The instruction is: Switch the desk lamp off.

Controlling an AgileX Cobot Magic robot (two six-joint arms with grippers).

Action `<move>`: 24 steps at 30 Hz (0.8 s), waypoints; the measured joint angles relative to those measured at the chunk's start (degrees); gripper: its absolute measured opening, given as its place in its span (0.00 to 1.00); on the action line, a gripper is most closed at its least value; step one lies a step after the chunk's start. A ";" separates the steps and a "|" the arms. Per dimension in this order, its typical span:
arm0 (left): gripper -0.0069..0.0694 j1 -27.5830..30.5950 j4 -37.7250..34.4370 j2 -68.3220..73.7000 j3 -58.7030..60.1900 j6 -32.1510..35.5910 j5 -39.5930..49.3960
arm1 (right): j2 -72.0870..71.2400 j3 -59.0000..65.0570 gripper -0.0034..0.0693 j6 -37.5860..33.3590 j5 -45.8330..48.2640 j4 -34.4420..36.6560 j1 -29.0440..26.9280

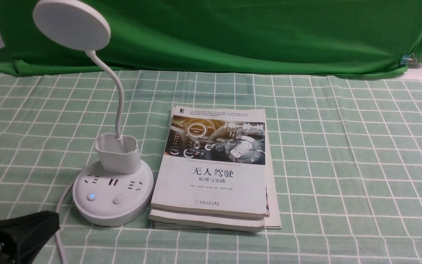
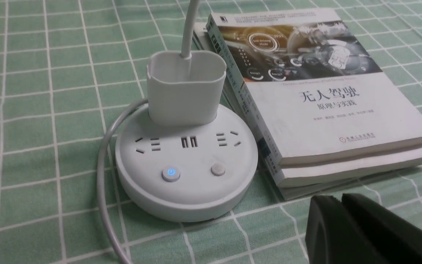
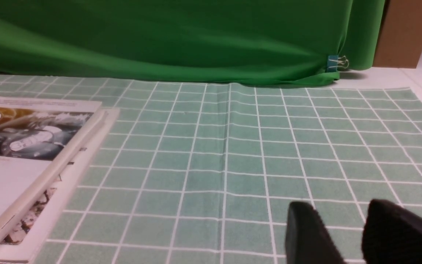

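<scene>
Left claw [image 2: 340, 201] closed, right claw [image 3: 337, 208] parted — desk lamp [image 1: 71, 25] at the front view's left. Bendy neck [image 1: 120, 99] looks too soft to grip; steady base [image 1: 112, 216] should take pressing its lit power button [image 1: 92, 197].

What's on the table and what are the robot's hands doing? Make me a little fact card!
lamp: white plastic desk lamp with round disc head
power button: small round button, glowing blue
beside lamp: stack of paper books
cloth: green with white grid lines
left gripper: black, closed, touching nothing
right gripper: black, slightly open, holding nothing
</scene>
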 joint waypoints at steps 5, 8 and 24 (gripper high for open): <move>0.12 0.00 0.00 0.00 0.00 0.00 0.00 | 0.00 0.00 0.38 0.00 0.00 0.00 0.00; 0.12 0.00 0.00 0.00 0.00 0.00 0.00 | 0.00 0.00 0.38 0.00 0.00 0.00 0.00; 0.12 3.82 1.41 -5.53 6.42 0.00 -13.77 | 0.00 0.00 0.38 0.00 0.00 0.00 0.00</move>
